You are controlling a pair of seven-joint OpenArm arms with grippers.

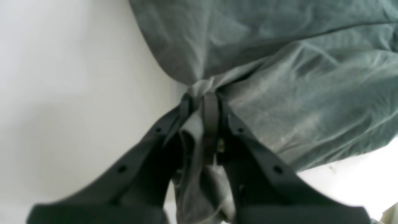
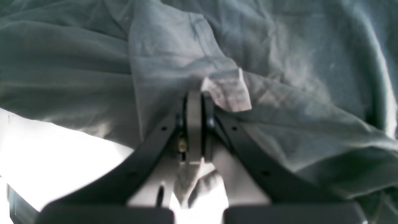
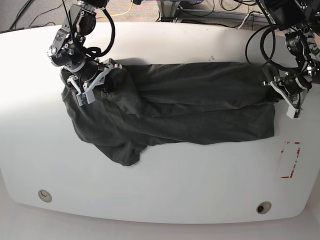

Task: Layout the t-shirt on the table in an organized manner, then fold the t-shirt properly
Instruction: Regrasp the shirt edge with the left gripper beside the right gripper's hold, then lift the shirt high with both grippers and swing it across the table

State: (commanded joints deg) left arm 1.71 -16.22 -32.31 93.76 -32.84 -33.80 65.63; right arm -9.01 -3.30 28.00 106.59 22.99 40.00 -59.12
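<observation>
1. Nearest the front edge of the worktop (image 3: pixel 160 200) sat two round grommet holes (image 3: pixel 45 195), and a red dashed rectangle (image 3: pixel 290 160) just off the t-shirt's lower corner on the left arm's side. None of that touched the shirt.

2. The t-shirt (image 3: pixel 175 112) lay across the middle of the worktop, stretched sideways between the two arms. Dark charcoal, no print, soft and pretty wrinkled. The front part drooped into a rumpled lobe toward the near edge, with ridges running along its length.

3. At one end of the shirt, the left hand (image 1: pixel 202 99) was clamped on a bunched corner of cloth; you could see fabric gathered to a knot at the tips and more trailing back between the fingers.

4. At the other end, the right hand (image 2: pixel 194 99) was closed on a fold of shirt too, with a pale flap, maybe the label, sticking out right at the tips.

5. My read: this was the laying-out stage, not folding. Both ends were held, so the next move probably called for pulling them apart evenly and lowering the cloth flat, so that saggy front lobe got smoothed out first.
</observation>
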